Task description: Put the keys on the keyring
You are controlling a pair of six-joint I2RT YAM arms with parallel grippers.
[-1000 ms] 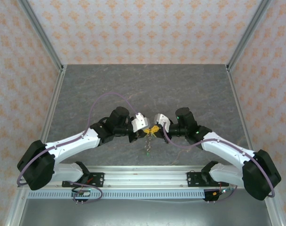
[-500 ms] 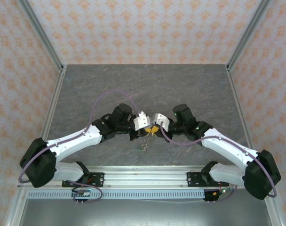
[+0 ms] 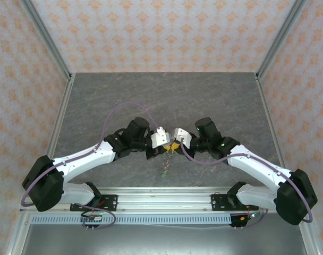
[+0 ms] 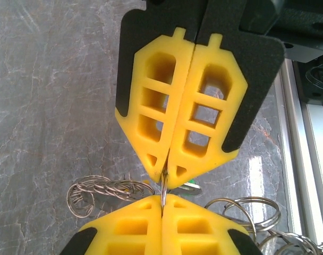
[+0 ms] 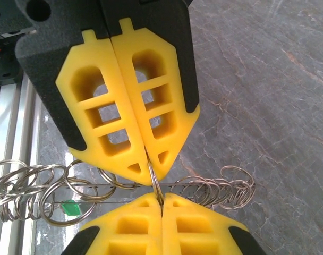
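My two grippers meet tip to tip over the near middle of the table. The left gripper (image 3: pixel 167 147) (image 4: pixel 163 199) and the right gripper (image 3: pixel 175 145) (image 5: pixel 161 197) are both shut on the same thin metal ring (image 4: pixel 164 187) (image 5: pixel 154 183), seen edge-on between the yellow pads. It belongs to the keyring (image 5: pixel 225 188) (image 4: pixel 103 188), a thin wire strung with many small metal loops that hangs below the tips (image 3: pixel 165 162). A key with a green tag (image 4: pixel 192 186) (image 5: pixel 70 207) dangles among the loops. Other keys are hidden.
The grey marbled table (image 3: pixel 204 101) stretches away behind the grippers. An aluminium rail (image 3: pixel 161 202) (image 4: pixel 310 159) (image 5: pixel 13 122) runs along the near edge just below the hanging bunch. Patterned walls enclose the sides and back.
Both grippers have stayed in place, still tip to tip. The hanging bunch of loops has swung a little and now hangs straight down.
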